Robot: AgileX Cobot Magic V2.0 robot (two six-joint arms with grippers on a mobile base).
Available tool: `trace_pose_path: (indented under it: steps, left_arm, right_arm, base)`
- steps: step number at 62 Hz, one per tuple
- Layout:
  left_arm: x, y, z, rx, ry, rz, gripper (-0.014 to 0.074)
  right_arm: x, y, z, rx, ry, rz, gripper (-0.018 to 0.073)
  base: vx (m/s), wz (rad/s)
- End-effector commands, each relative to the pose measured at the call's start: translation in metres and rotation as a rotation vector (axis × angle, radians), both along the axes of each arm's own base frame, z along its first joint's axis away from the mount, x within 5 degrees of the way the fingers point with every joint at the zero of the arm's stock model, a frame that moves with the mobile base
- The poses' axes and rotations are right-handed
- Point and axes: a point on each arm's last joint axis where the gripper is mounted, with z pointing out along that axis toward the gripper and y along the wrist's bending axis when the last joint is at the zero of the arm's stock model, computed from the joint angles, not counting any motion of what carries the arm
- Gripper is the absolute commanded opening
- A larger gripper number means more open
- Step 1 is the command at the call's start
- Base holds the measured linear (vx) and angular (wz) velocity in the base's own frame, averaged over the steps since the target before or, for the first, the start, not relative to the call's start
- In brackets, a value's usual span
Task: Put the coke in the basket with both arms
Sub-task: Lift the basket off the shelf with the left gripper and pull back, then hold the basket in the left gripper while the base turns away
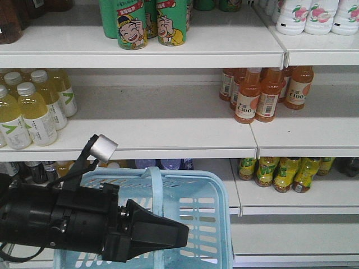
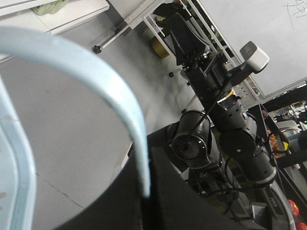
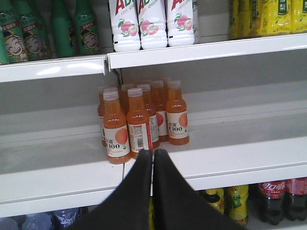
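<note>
In front of me, the white metal shop shelving [image 1: 168,56] fills the view with tiers of drinks. Low before it hangs the light blue plastic basket [image 1: 190,175]. Its arched handle [image 2: 120,91] runs down into my left gripper [image 1: 184,231], whose black fingers are pressed together on that strap. I judge that this arm is taken up with carrying.

My right gripper [image 3: 153,154] has its two black fingers flat against each other with nothing between them. It points straight at the middle tier, toward the cluster of orange juice bottles with white caps [image 3: 139,124].

The coke, dark plastic bottles with red labels [image 3: 283,203], stands one tier lower. It is down and to the right of my right fingertips, past the yellow-labelled bottles [image 3: 225,203]. The coke bottles are upright, so their long axis is vertical. Their labels face me, and their caps are hidden behind the shelf edge above.

By my reckoning the right arm is both the free one and the nearer one. It would have to drop a tier, swing right and spread its fingers. It could then close on a bottle from the front, across its width. The basket waits off to the left of that spot.
</note>
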Motion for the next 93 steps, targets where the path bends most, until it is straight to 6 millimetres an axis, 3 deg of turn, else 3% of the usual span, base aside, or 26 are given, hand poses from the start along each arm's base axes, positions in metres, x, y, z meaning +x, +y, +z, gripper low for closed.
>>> trace_pose_path:
  steps: [1, 93]
  left_arm:
    - [-0.0045, -0.0012, 0.0209, -0.104, -0.025, -0.011, -0.0006]
    - [-0.0038, -0.0011, 0.0206, -0.101, -0.025, -0.003, -0.0006]
  right_arm:
    - [-0.0013, 0.0009, 0.0045, -0.018, -0.075, 0.004, -0.0008]
    - [-0.0013, 0.0009, 0.0045, -0.018, -0.075, 0.004, -0.0008]
  base:
    - [0.00, 0.00]
    - [0.00, -0.01]
